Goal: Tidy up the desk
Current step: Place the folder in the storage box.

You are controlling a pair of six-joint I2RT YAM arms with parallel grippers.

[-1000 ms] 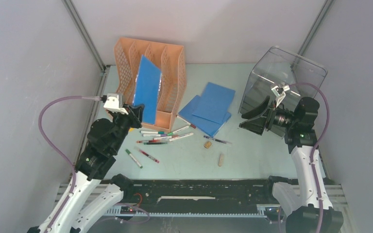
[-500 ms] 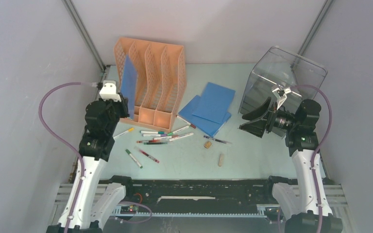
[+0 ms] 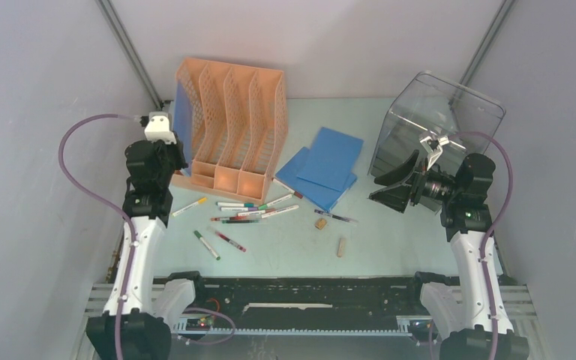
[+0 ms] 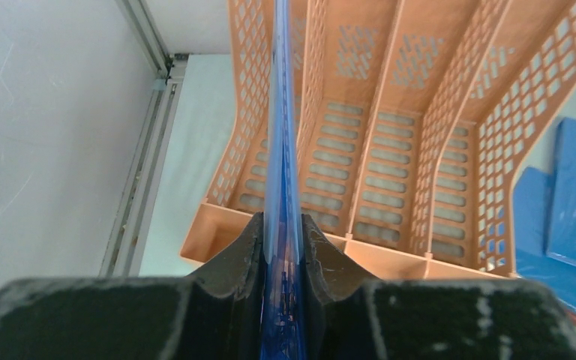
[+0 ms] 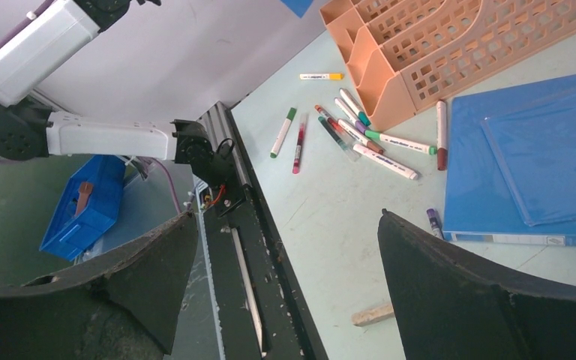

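Top: your desk (image 3: pixel 292 244) carries the rack (image 3: pixel 232 124) and loose pens (image 3: pixel 249 212); the right gripper (image 3: pixel 381 190) hangs above it.
Left wrist: the left gripper (image 4: pixel 281 229) pinches a blue folder (image 4: pixel 280 112), edge-on, at the rack's left end.
Right wrist: the right gripper is spread wide.

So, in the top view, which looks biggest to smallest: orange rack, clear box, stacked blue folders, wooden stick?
1. orange rack and clear box, about alike, unranked.
2. stacked blue folders.
3. wooden stick.
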